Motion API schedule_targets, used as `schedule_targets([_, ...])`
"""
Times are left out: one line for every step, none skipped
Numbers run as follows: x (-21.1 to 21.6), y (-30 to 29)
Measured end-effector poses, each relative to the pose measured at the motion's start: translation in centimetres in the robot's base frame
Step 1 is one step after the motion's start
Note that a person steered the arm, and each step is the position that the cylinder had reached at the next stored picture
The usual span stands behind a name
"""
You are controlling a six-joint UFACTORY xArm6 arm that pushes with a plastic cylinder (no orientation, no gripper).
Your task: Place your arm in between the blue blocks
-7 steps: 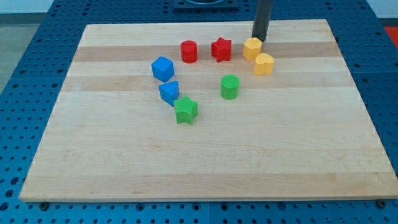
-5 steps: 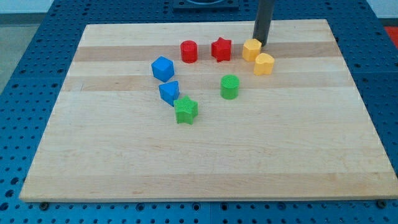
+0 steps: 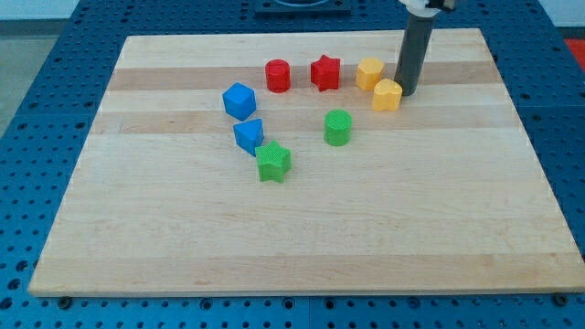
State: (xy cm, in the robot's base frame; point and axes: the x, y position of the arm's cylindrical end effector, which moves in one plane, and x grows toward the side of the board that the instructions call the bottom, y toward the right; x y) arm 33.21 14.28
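Note:
Two blue blocks lie left of the board's middle: a blue cube (image 3: pixel 239 100) and, just below it, a smaller blue block (image 3: pixel 248 135). A narrow gap separates them. My tip (image 3: pixel 407 93) is far to their right, right beside a yellow heart-shaped block (image 3: pixel 388 94); I cannot tell if it touches it. The rod rises from the tip toward the view's top.
A yellow hexagon block (image 3: pixel 370 71) sits up-left of the heart. A red cylinder (image 3: pixel 278 75) and a red star (image 3: pixel 324 72) lie near the top. A green cylinder (image 3: pixel 337 127) is at centre, and a green star (image 3: pixel 273 162) touches the lower blue block. The wooden board (image 3: pixel 302 238) rests on a blue pegboard.
My tip has moved right and down, from the top right of the yellow hexagon to the right side of the yellow heart. The blocks have not visibly moved.

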Motion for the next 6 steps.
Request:
schedule_targets([0.0, -1.1])
schedule_targets([0.0, -1.9])
schedule_targets([0.0, -2.4])
schedule_targets([0.0, -2.4])
schedule_targets([0.1, -2.4])
schedule_targets([0.4, -2.4])
